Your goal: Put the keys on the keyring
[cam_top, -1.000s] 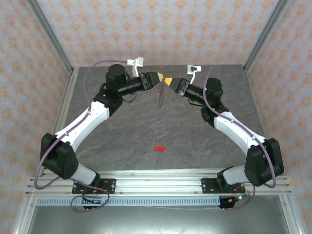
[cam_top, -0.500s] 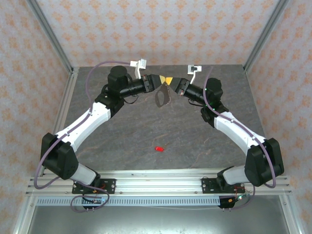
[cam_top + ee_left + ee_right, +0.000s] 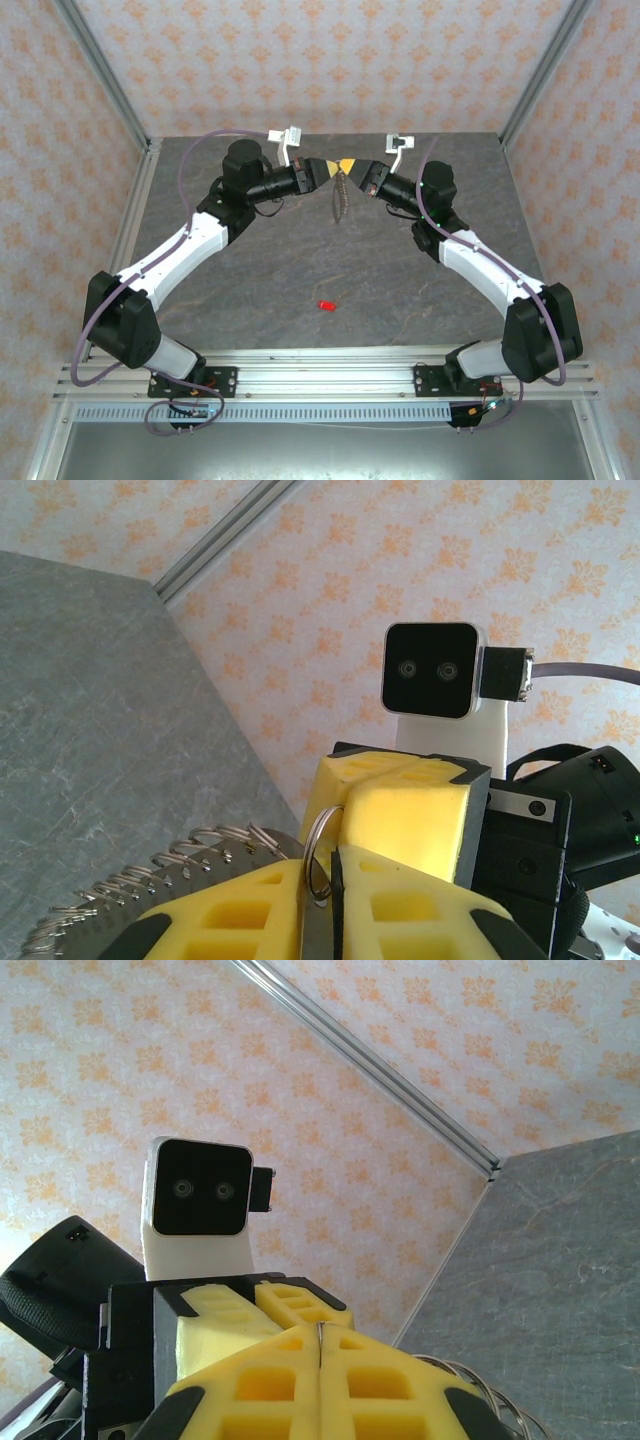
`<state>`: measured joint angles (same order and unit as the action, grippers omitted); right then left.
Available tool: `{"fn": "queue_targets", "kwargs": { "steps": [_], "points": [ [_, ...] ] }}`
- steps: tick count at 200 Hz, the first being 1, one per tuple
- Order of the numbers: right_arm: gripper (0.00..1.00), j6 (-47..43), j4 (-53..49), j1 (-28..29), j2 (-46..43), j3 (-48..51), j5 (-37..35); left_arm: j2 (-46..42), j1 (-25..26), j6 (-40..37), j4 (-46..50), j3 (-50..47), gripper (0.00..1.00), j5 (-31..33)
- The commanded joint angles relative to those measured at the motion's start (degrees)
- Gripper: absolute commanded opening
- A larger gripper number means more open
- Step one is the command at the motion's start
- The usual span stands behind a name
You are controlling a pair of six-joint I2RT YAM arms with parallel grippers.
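Observation:
The keyring [image 3: 340, 197] hangs edge-on above the far middle of the table, held by my right gripper. My left gripper [image 3: 328, 166] meets my right gripper [image 3: 352, 167] tip to tip over it. In the left wrist view my left gripper [image 3: 335, 865] is closing on the keyring [image 3: 225, 858], with a wire ring and a thin plate between the yellow pads. In the right wrist view my right gripper [image 3: 319, 1335] is shut on a thin metal edge, and the keyring's loops [image 3: 480, 1390] stick out at its lower right. The red key [image 3: 326, 304] lies alone on the table near the front.
The grey stone tabletop [image 3: 250, 270] is walled by patterned panels and metal posts [image 3: 110, 90]. An aluminium rail [image 3: 320, 372] with both arm bases runs along the near edge. Each wrist camera faces the other [image 3: 432, 670] [image 3: 195, 1200].
My left gripper has moved right until it touches the right gripper's tip and is closing on the keyring. The keyring swung and now hangs edge-on. The red key has not moved.

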<state>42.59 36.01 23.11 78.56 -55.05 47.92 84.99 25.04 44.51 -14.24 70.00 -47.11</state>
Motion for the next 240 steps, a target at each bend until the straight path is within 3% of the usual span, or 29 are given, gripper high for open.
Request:
{"fn": "queue_targets", "kwargs": {
  "steps": [1,89,118,142,161,178,240],
  "points": [
    [0.00,-1.51,1.45,0.27,-1.48,0.12,0.07,-2.46,0.39,-0.93,-3.27,-0.29,0.16,0.08],
    [0.00,-2.24,0.73,0.27,-0.70,-0.24,1.12,-1.18,0.71,0.51,-5.01,0.49,0.12,2.50],
    [0.00,-2.15,0.60,0.27,0.00,-0.84,1.60,-0.21,0.97,0.22,-4.83,1.02,0.00,2.46],
    [0.00,-1.97,-2.07,-0.41,0.14,-1.96,1.22,0.61,0.98,-0.30,-4.29,1.52,0.00,2.69],
    [0.30,-0.98,-5.01,-2.99,-1.34,-1.74,-1.33,0.70,0.98,-3.33,-0.93,2.69,0.00,3.08],
    [0.44,1.11,-7.00,-6.07,-4.05,0.08,-4.50,0.92,0.90,-6.42,2.13,4.26,0.00,3.03],
    [0.48,2.08,-13.58,-10.61,-8.78,1.93,-4.44,5.19,0.20,-17.09,11.92,12.84,0.00,-3.27]
  ]
}}
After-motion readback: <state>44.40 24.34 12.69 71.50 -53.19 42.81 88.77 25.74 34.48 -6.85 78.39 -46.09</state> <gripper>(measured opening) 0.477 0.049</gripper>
